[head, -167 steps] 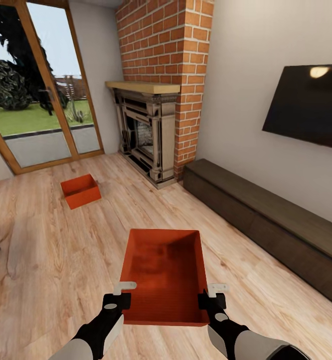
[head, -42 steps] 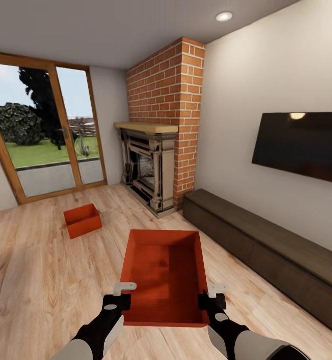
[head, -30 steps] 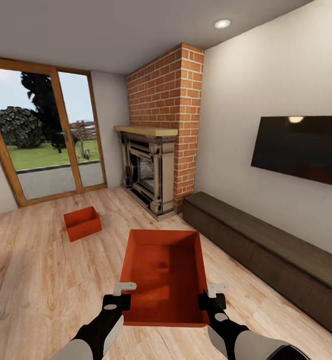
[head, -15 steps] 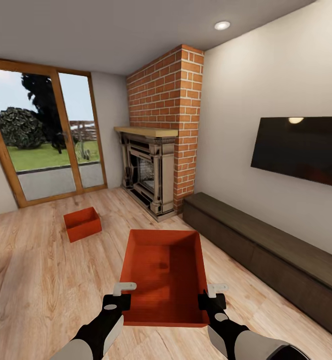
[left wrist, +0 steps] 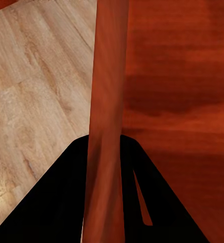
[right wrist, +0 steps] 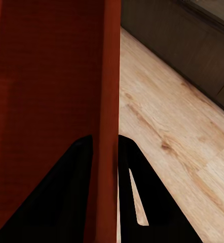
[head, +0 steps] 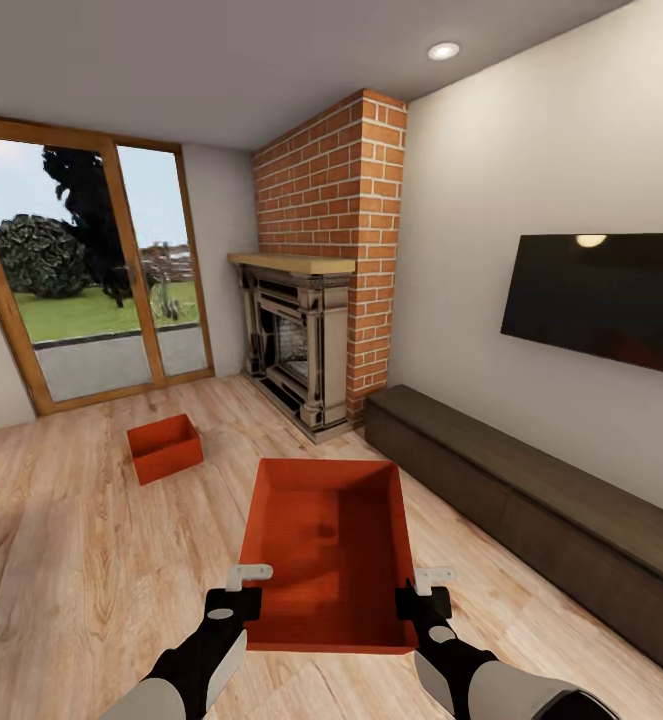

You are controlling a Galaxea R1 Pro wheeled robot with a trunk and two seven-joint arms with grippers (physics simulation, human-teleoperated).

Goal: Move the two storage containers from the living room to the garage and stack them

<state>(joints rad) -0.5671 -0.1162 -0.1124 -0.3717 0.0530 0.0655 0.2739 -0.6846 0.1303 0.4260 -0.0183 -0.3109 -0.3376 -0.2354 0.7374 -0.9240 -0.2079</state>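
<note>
From the head camera, the robot holds an orange-red storage container out in front of its trunk, above the light wood-plank floor of the living room, the left gripper pinching the container's left wall near the close corner and the right gripper pinching the right wall at the matching spot. The open-topped bin sits level between the two black-gloved arms, its inside bare. A second storage container, identical in colour, rests on the planks well apart from the first — off to the left, between the held bin and the glazed patio doors. A brick fireplace rises in the corner, a dark low bench runs along the cream wall to its right, and a wall TV hangs above the bench. At the left wrist, the thin orange wall runs straight between the two dark fingers, one inside the bin and one outside over the wood, both pressed against it. At the right wrist the picture is the same — the container wall clamped between black fingers, floor planks and the foot of the bench beyond.
</note>
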